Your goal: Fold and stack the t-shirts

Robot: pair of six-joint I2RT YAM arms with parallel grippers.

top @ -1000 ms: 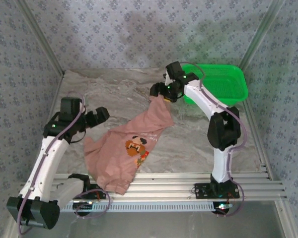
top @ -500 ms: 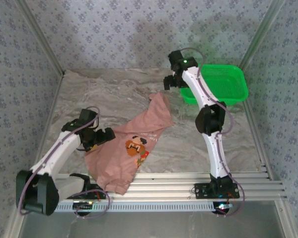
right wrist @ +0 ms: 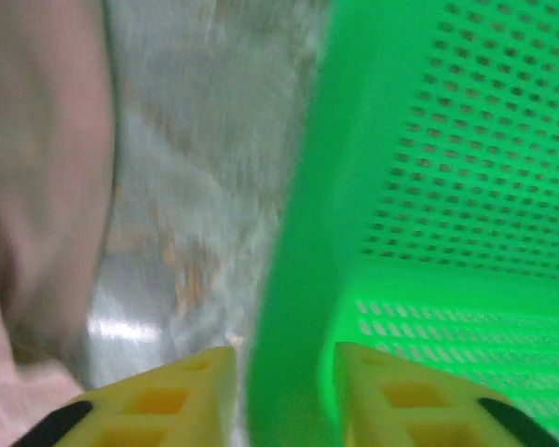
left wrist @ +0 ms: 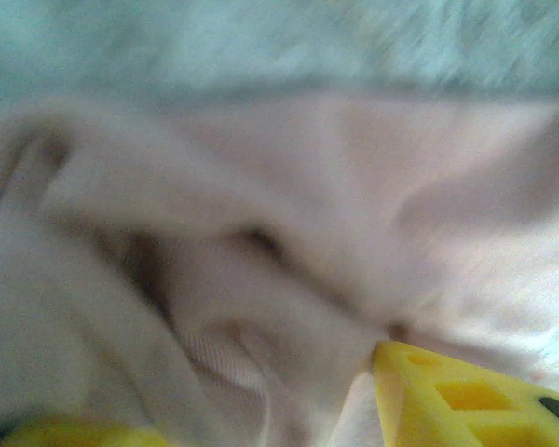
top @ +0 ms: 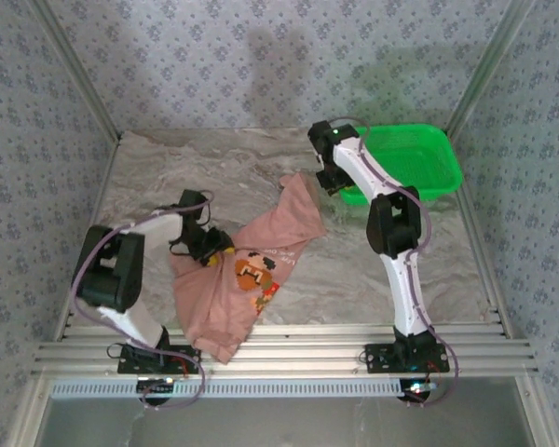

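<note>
The shirt lies rumpled on the tabletop, left of centre, reaching the near edge. The left gripper sits on its left edge, its 2 fingers apart with cloth bunched between them. The right gripper is at the left wall of the basket in the far right corner, just beside the shirt's far tip, with its fingers apart.
</note>
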